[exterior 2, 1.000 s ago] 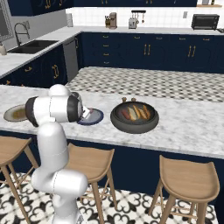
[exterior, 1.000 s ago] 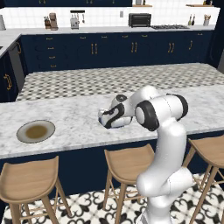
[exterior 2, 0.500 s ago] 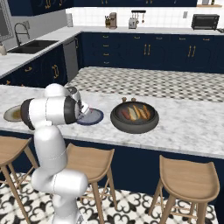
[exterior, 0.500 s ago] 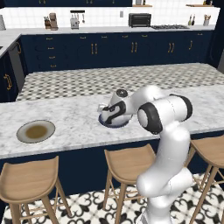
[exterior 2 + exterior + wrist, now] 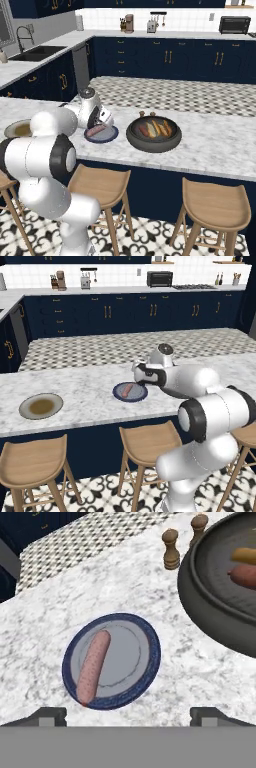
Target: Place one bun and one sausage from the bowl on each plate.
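Observation:
A pinkish sausage [image 5: 93,666] lies on the dark blue plate [image 5: 154,654], slightly off centre, and I also see the sausage [image 5: 128,389] on that blue plate [image 5: 141,395] from the left. My gripper [image 5: 128,714] hovers open above the plate's near edge, holding nothing; its hand [image 5: 140,377] hangs just right of the plate. The dark bowl [image 5: 200,607] sits to the right with a bun [image 5: 245,556] and a sausage [image 5: 245,576] inside. The bowl [image 5: 150,146] holds several more pieces. The beige plate [image 5: 55,401] is bare at far left.
Two small brown shakers [image 5: 171,548] stand on the marble counter behind the bowl. Wooden stools [image 5: 145,443] line the counter's front edge. My white arm [image 5: 55,125] partly covers the beige plate [image 5: 14,128] in the right base view.
The gripper has opened and let go of the sausage, which now rests on the blue plate. The hand has lifted and drawn back a little from the plate.

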